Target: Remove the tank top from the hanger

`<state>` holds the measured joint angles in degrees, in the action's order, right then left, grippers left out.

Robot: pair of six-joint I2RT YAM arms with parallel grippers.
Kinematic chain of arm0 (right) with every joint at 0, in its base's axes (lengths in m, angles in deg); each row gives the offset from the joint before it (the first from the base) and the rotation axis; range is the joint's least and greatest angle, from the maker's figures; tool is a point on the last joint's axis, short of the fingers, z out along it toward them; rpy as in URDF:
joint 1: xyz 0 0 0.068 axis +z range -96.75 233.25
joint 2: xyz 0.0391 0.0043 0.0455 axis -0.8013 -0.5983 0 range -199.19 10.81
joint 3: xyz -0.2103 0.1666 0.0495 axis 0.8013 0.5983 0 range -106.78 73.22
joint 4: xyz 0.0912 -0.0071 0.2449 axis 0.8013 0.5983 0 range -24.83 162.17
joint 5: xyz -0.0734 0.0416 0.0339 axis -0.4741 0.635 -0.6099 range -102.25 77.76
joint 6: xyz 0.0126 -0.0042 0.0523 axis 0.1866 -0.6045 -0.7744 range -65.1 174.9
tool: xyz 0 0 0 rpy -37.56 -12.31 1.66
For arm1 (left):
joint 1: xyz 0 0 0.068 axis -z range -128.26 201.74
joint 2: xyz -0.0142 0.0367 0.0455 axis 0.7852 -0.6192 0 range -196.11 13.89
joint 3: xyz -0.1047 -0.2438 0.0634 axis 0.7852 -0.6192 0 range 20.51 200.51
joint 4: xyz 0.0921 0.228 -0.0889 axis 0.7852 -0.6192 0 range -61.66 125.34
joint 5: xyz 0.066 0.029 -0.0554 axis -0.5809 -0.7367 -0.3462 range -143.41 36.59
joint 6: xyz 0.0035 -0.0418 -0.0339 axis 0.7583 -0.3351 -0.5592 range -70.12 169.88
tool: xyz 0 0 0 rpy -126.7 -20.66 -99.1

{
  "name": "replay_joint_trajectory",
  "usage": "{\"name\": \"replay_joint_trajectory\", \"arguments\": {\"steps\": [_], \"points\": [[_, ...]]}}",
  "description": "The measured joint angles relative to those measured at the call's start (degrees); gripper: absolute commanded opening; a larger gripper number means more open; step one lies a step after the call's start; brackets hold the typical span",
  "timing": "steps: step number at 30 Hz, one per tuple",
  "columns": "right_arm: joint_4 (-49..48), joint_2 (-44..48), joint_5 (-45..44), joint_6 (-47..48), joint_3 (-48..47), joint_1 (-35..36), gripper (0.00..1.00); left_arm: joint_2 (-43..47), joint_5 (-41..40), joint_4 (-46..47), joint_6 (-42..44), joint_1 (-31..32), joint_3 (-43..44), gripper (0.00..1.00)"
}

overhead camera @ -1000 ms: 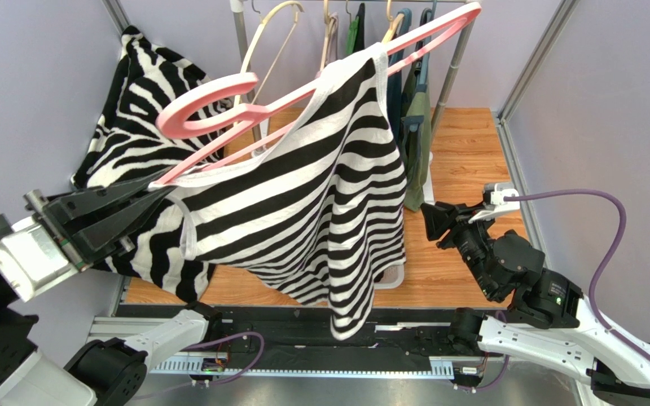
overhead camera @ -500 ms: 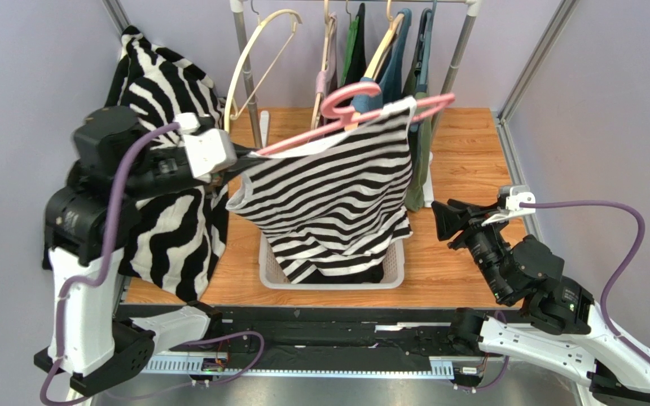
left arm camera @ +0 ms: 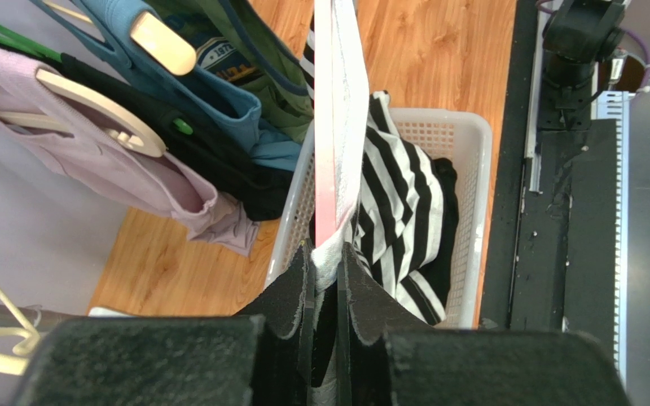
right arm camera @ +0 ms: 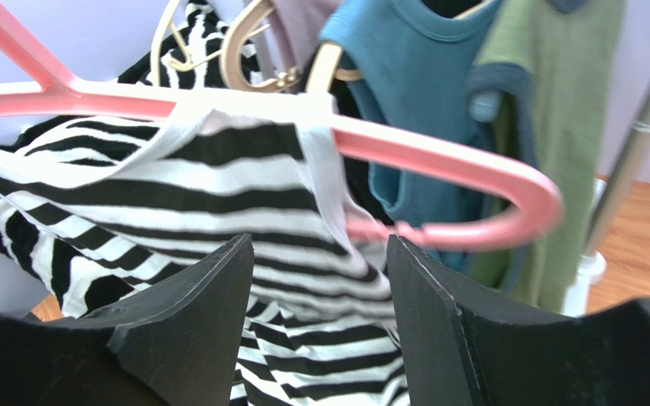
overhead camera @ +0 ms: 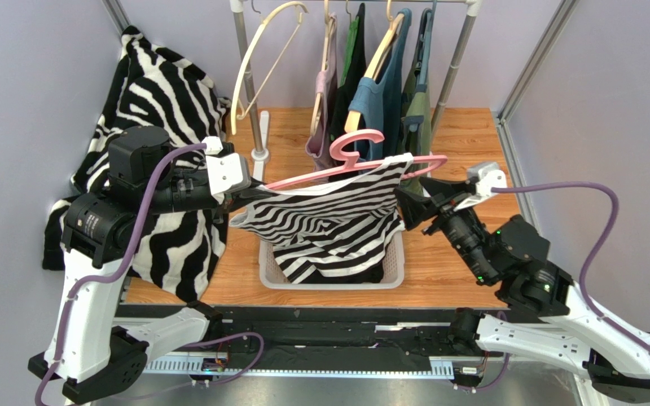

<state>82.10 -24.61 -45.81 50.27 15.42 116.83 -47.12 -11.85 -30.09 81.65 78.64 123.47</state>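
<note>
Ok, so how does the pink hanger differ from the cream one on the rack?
The pink hanger carries the striped tank top; the cream hanger is bare. The pink hanger is off the clothes rack, nearly level, one end clamped in the left gripper; the cream hanger hangs from the rack by its hook. Both have a hook.

The black-and-white striped tank top (overhead camera: 328, 224) hangs from the tilted pink hanger (overhead camera: 311, 177). Its bottom droops into the white basket (overhead camera: 328, 284).
</note>
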Motion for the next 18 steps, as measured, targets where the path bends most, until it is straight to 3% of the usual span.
{"name": "replay_joint_trajectory", "arguments": {"steps": [6,18], "points": [[-5.25,-5.64,2.64,1.57,-0.11,0.0,0.68,0.59,1.22,0.0,-1.01,0.02,0.07,0.0],[-10.03,-6.23,4.11,2.14,-0.13,0.0,0.6,2.84,2.19,-0.09,-1.68,0.02,-1.05,0.0]]}}
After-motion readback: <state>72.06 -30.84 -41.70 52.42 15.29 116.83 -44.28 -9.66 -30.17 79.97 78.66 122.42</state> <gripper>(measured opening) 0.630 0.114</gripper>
